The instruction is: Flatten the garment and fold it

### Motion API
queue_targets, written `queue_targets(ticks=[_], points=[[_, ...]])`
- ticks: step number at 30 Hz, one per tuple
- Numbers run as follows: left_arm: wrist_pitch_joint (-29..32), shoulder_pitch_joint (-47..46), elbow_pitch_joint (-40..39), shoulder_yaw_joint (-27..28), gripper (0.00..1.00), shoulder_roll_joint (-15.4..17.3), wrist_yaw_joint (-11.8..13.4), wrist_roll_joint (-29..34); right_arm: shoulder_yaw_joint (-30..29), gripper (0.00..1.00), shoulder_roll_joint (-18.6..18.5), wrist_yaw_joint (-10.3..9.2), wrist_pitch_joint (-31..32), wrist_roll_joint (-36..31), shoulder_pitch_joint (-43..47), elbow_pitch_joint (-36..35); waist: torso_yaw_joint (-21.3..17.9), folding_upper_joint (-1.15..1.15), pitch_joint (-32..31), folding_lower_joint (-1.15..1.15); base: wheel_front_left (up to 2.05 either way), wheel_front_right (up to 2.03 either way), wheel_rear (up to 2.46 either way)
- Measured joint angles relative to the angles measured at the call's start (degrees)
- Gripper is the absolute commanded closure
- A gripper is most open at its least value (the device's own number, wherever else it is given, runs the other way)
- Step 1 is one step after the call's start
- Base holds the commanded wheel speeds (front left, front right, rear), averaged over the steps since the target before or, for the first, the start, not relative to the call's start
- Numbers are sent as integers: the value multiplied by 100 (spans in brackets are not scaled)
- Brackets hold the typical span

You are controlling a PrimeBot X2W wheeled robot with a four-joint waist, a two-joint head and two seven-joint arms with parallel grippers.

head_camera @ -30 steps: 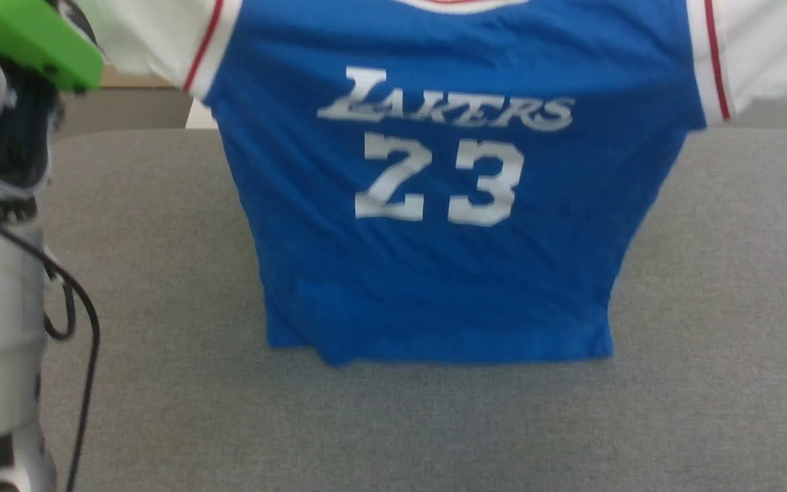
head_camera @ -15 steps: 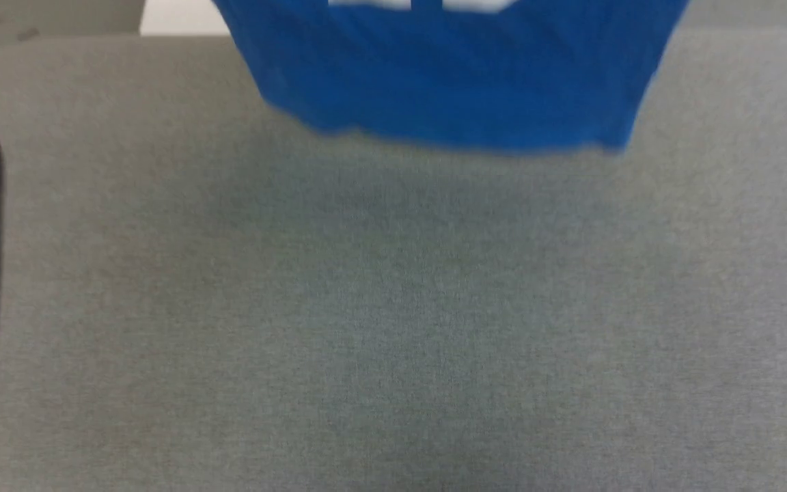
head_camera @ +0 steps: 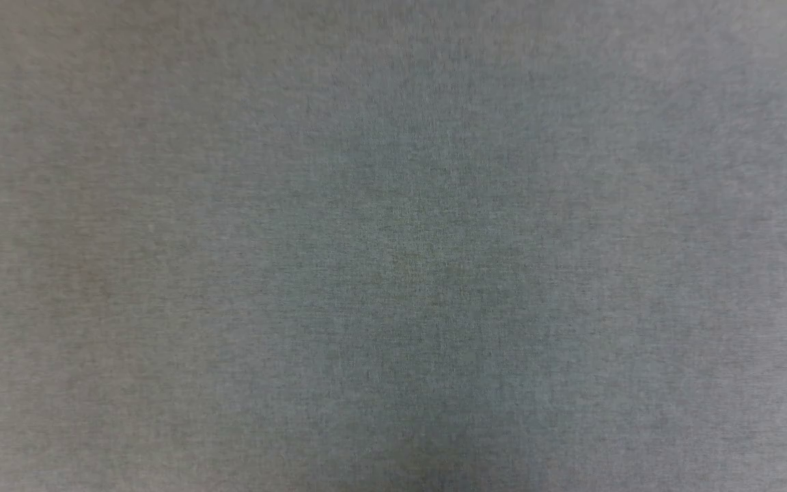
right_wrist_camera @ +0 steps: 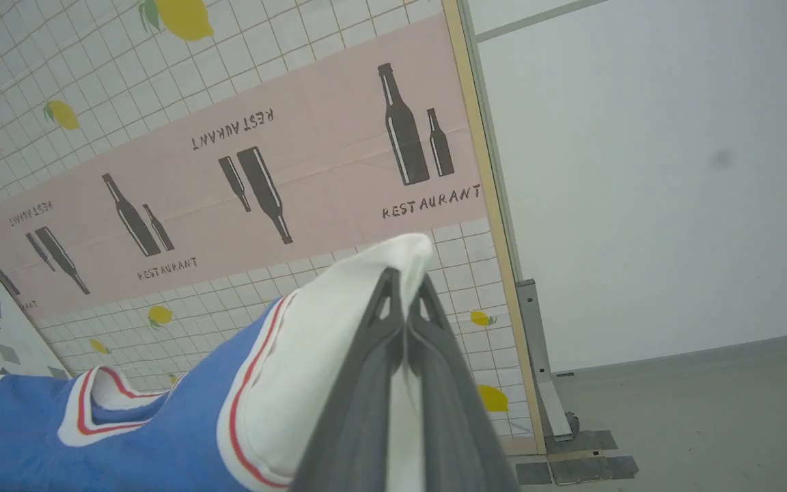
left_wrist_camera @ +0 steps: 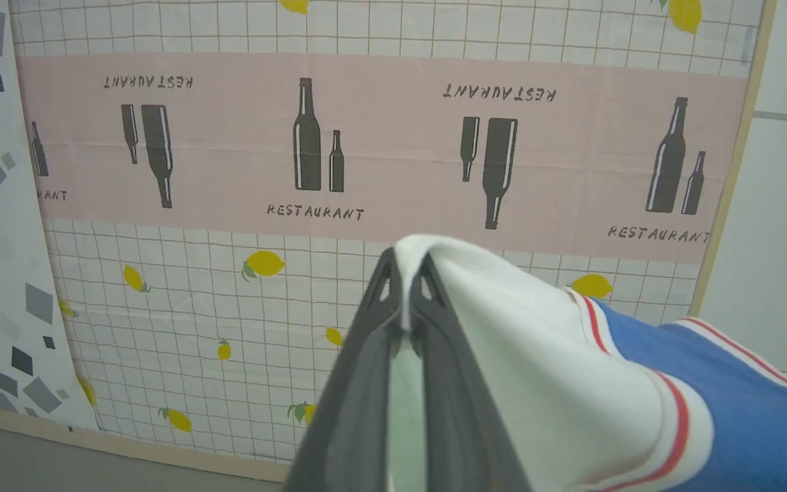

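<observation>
Grey woven tabletop (head_camera: pixel 393 246) spreads below; a lemon-and-bottle printed backdrop (left_wrist_camera: pixel 229 287) hangs behind; one royal-blue soft jersey with white, red-striped sleeves (left_wrist_camera: pixel 742 410) is held aloft, seemingly stretched between two grippers; left gripper (left_wrist_camera: pixel 405 270) and right gripper (right_wrist_camera: pixel 404 287) are each clamped tight on one white sleeve fold. Both pinches look shallow; a tug could slip a sleeve free, so the body would land bunched.

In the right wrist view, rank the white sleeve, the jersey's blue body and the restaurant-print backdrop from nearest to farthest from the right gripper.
1. White sleeve: pinched in the shut right gripper.
2. Blue body: lower left, past the red-striped trim.
3. Restaurant-print backdrop: well behind, upper left.
</observation>
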Motion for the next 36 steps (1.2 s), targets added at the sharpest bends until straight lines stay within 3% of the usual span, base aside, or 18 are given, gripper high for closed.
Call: queue_targets(ticks=[8,18,27,36], points=[[-322,95,481,-46,100,-115,-109,-54,202,100,-44,0,-89,107,147,247,0,0,499,0,0,0,0],[-823,1481,1016,-112,100,-388,-568,-366,924,100,-320,0,-338,1277,1941,36,115,0,160,-1,0,0,0],[-1301,3723,907,-144,100,-644,-791,-784,1514,100,-716,0,-597,2425,4423,-591,197,0,-722,-2,0,0,0],[-1218,6248,-90,-250,100,-937,-682,-1138,1779,100,-829,0,-711,2825,6816,-1047,258,0,-1757,-2,0,0,0]])
